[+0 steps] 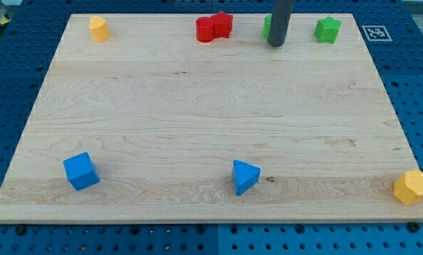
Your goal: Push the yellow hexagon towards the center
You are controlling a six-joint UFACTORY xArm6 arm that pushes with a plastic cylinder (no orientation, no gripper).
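Yellow hexagon (pixel 413 187) sits way down at the surface's (pixel 197 120) bottom right corner. My tip (pixel 275 44) is up top, beside a green block (pixel 267 27). No hand here, just a rod.

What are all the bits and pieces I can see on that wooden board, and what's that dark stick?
Wooden board: one, light wood, on a blue pegboard.
Yellow blocks: two; a small one at the view's top left, a hexagon at the bottom right corner.
Red blocks: two, touching, top centre; shapes unclear.
Green blocks: two; one top right, another partly hidden behind the rod.
Blue cube: one, bottom left.
Blue triangle: one, bottom centre.
Marker tag: one, black and white, top right.
My tip: dark rod's end, beside the hidden green block.
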